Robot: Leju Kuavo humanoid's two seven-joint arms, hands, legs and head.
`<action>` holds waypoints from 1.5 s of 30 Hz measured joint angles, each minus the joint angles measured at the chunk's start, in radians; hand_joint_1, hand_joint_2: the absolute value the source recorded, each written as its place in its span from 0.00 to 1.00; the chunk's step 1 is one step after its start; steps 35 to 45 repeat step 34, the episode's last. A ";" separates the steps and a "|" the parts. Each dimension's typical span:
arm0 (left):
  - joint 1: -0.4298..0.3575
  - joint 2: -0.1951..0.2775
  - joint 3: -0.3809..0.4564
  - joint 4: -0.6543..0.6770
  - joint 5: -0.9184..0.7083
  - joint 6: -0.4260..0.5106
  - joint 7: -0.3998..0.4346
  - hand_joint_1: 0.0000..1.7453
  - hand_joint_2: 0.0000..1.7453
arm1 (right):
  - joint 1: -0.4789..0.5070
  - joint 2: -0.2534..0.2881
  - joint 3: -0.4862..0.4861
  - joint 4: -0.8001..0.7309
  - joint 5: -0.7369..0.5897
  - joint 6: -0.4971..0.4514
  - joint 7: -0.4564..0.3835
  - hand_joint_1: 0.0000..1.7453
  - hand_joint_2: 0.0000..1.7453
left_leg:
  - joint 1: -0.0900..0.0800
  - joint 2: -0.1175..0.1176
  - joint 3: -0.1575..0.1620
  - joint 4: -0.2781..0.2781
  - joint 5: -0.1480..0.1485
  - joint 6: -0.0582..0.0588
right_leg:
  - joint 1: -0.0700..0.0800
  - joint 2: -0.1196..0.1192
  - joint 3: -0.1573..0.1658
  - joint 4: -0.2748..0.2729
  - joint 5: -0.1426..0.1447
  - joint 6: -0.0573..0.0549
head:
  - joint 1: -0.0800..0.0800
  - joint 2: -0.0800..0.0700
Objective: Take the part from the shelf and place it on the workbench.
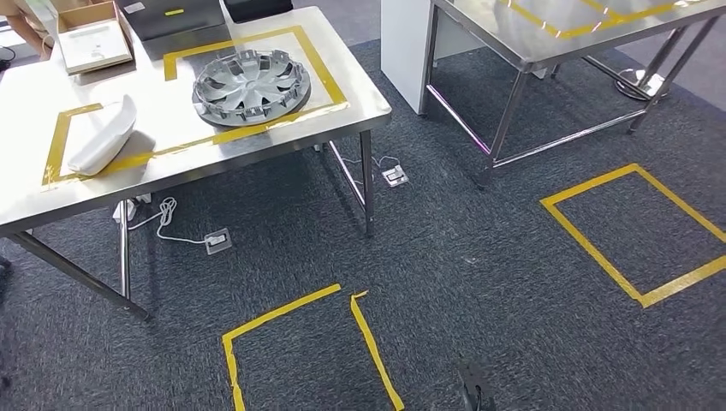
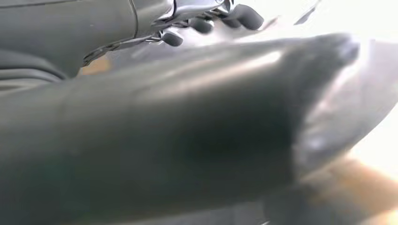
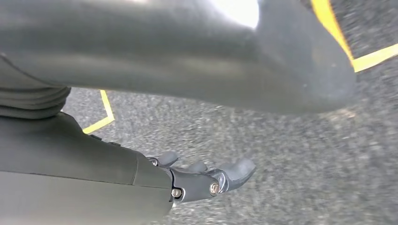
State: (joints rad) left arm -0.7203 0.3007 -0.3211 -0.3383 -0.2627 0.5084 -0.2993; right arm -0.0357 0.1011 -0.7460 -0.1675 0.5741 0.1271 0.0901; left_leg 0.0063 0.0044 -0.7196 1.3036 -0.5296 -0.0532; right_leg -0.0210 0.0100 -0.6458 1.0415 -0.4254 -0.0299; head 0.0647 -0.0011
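Desks: two, one steel desk (image 1: 282, 141) near, one second desk (image 1: 548, 53) beyond. Wheel cover (image 1: 250, 86): one. White curved part (image 1: 104, 137): one. Cardboard box (image 1: 90, 36): one. Floor sockets: two, (image 1: 217, 241) and (image 1: 394, 175). Floor tape squares: two, (image 1: 368, 342) and (image 1: 591, 244).

Head view evenly lit from overhead, sharp throughout; soft glare on steel table (image 1: 282, 141), short shadows under hubcap (image 1: 250, 86) and white part (image 1: 104, 137). Slight bending at edges. Left wrist view heavily blurred, thumb (image 2: 164, 136) out of focus, far side blown out white. Right wrist view motion-blurred on carpet (image 3: 291, 154), thumb (image 3: 187, 51) soft with bright hotspot; fingers (image 3: 234, 171) fairly sharp.
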 joint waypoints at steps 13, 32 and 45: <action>0.535 -0.092 0.133 0.132 0.124 -0.164 0.419 0.00 0.00 | 0.010 -0.029 -0.013 -0.001 0.014 0.013 0.025 0.00 0.00 | -0.012 0.009 0.159 -0.295 0.056 0.079 | 0.003 -0.004 -0.084 0.208 -0.162 0.065 | 0.004 0.000; 0.674 -0.222 0.220 0.162 0.187 -0.332 0.450 0.00 1.00 | 0.001 -0.037 -0.017 -0.001 0.047 -0.024 0.066 0.00 1.00 | 0.012 -0.004 0.093 -0.101 0.003 0.004 | 0.004 -0.019 0.088 -0.036 -0.052 0.014 | 0.010 0.000; 0.672 -0.224 0.220 0.162 0.187 -0.333 0.451 0.00 1.00 | 0.001 -0.039 -0.017 -0.001 0.048 -0.025 0.069 0.00 1.00 | 0.015 -0.004 0.179 -0.223 0.018 0.002 | 0.002 -0.020 0.080 -0.031 -0.046 0.023 | 0.010 0.000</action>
